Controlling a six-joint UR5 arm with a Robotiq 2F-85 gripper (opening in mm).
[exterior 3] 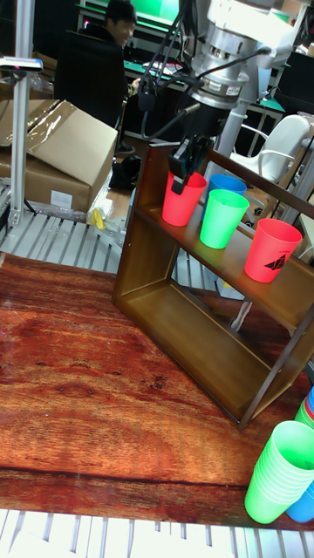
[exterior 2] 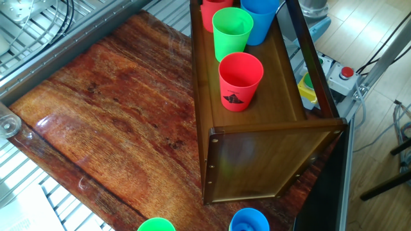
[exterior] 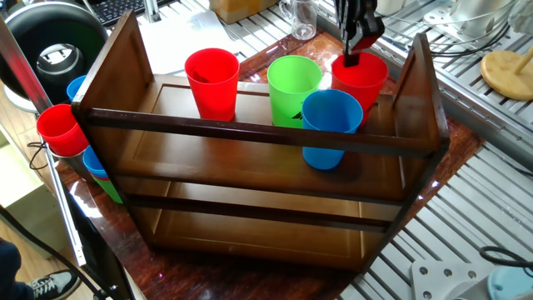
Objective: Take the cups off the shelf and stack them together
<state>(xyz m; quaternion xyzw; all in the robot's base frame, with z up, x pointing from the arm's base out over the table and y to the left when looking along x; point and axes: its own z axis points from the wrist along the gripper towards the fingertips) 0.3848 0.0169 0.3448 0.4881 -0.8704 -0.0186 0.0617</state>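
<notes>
A robot claw (exterior: pixel 353 50) pinches the rim of a red cup (exterior: pixel 360 82), tilted at one end of the shelf's (exterior: pixel 250 133) top tier, beside green (exterior: pixel 293 86), blue (exterior: pixel 331 127) and another red cup (exterior: pixel 212 82).

Glossy wooden tabletop (exterior 2: pixel 109 122), cardboard box (exterior 3: pixel 65 148), light wood floor (exterior 2: pixel 379 38)

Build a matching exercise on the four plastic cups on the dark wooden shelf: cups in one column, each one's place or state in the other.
Cups:
1. red plastic cup with a black mark
2. plain red plastic cup
3. green plastic cup
4. blue plastic cup

Places or states:
A. closest to the shelf front rail
B. tilted, pinched at its rim by the gripper
C. between the two red cups
D. upright at the shelf end far from the gripper

Pairs: 1-D, 2-B, 3-C, 4-A.
</notes>
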